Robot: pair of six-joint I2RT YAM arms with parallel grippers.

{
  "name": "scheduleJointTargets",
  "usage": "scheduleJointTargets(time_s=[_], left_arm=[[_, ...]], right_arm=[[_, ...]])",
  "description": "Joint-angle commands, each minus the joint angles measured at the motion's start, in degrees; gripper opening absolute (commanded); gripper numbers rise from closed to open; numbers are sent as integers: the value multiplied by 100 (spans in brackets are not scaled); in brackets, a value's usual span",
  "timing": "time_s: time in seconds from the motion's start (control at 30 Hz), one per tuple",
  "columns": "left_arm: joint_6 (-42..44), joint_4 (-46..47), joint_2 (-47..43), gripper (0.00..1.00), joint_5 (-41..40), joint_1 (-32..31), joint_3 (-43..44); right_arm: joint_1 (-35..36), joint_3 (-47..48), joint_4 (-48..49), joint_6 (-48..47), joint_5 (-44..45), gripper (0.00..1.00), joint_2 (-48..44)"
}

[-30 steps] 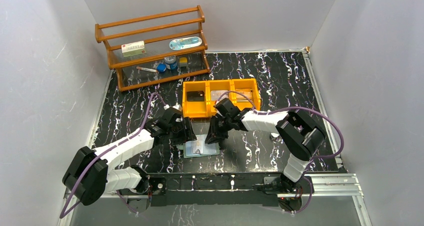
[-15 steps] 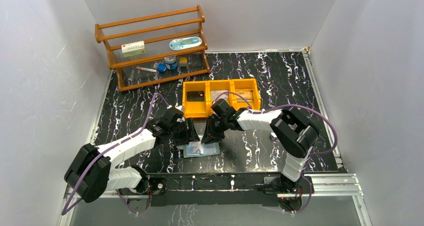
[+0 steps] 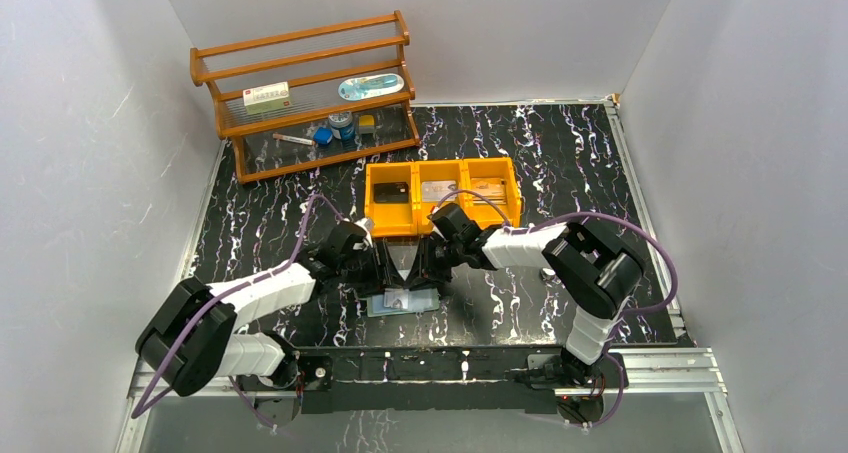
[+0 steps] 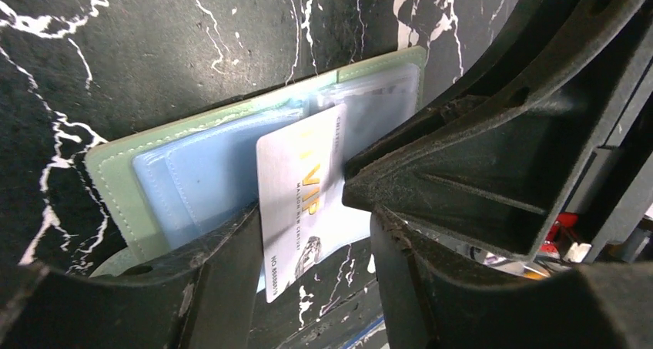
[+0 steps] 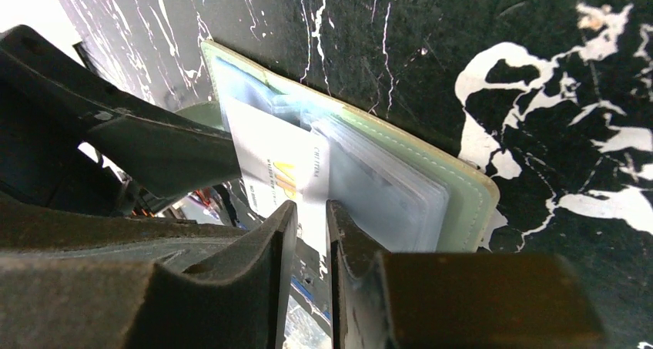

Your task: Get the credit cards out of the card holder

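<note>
The card holder (image 3: 420, 303) lies flat near the table's front edge. It is pale green (image 4: 115, 172) with bluish clear sleeves. A silvery VIP credit card (image 4: 300, 187) sticks partway out of a sleeve. My left gripper (image 4: 316, 214) stands open with its fingers either side of the card's free end, and one finger (image 4: 223, 272) rests over the holder's corner. My right gripper (image 5: 312, 204) has its jaws a narrow gap apart, with nothing clamped between them. Its tip touches the card (image 5: 269, 156) at its edge. In the top view the two grippers (image 3: 392, 273) (image 3: 425, 273) meet above the holder.
The orange three-compartment bin (image 3: 392, 225) stands just behind both grippers, with a grey card (image 3: 440, 191) and a tan card (image 3: 488, 188) in two of its compartments. A wooden shelf (image 3: 310, 103) with small items stands at the back left. Grey walls enclose the table.
The left gripper has moved in over the card holder. The silvery card is still partway in its sleeve.
</note>
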Motion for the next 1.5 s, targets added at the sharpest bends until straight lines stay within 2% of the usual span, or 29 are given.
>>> scheduleJointTargets(time_s=[0.0, 0.1, 0.27, 0.4, 0.63, 0.87, 0.97, 1.1, 1.23, 1.33, 1.4, 1.47], left_arm=[[-326, 320, 120, 49, 384, 12, -465], [-498, 434, -29, 40, 322, 51, -643], [-583, 476, -267, 11, 210, 92, -687], [-512, 36, -452, 0, -57, 103, -553], [-160, -972, -843, 0, -640, 120, -127], [205, -1707, -1283, 0, -1022, 128, 473], [339, -1783, -1397, 0, -965, 128, 738], [411, -1715, -1536, 0, -854, 134, 988], [449, -1618, -1571, 0, -726, 138, 1094], [489, -1370, -1593, 0, -486, 137, 1127], [483, -1126, -1626, 0, -331, 137, 1118], [458, -901, -1648, 0, -203, 137, 1128]], right_arm=[[-15, -399, -746, -209, 494, 31, 395], [-26, -423, -707, -211, 450, 31, 402], [-33, -400, -663, -210, 379, 30, 406], [-39, -395, -676, -211, 408, 30, 382], [-90, -330, -708, -263, 456, 30, 292], [-112, 166, -545, -685, 20, 34, -79], [-152, 592, -681, -842, -36, 44, -587], [-355, 878, -1039, -1019, 586, 63, -1196], [-726, 498, -935, -983, 1173, 69, -1964], [-1031, -84, -305, -926, 1355, 73, -2621], [-1271, -412, 110, -921, 1082, 78, -2971], [-1527, -564, 350, -889, 606, 79, -3115]])
